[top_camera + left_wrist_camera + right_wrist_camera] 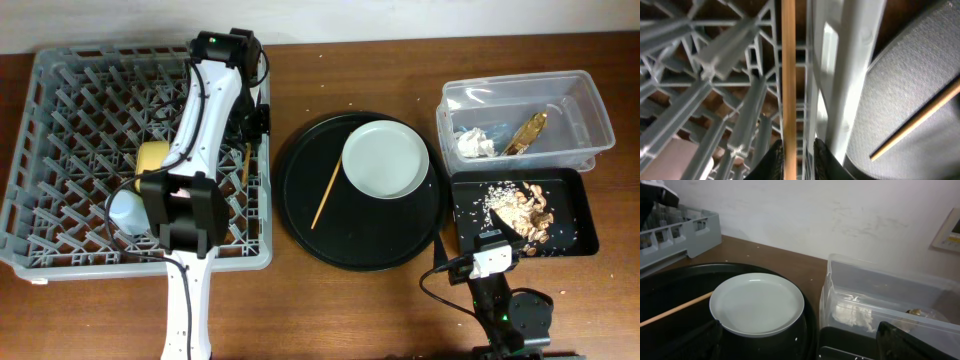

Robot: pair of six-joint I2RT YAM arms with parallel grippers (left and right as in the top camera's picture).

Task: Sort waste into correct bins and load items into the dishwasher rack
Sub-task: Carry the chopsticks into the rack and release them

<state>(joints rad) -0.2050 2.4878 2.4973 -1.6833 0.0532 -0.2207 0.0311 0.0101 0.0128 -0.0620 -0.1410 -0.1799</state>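
grey plastic lattice dishwasher rack (pixel 60 120): left gripper (pixel 796 156) is open over one thin wooden chopstick (pixel 788 75) at the rack's right wall, just inside it. second wooden chopstick (pixel 327 195) and pale grey-green round plate (pixel 385 158) lie on the large round black tray (pixel 300 225) just right of the rack; right gripper (pixel 799 341) sits well right of the rack, fingers spread wide, holding nothing.

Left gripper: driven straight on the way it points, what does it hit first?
Probably the dishwasher rack: the chopstick between the left gripper's fingers lies in its grey lattice, so the fingertips would touch first. Depth unclear.
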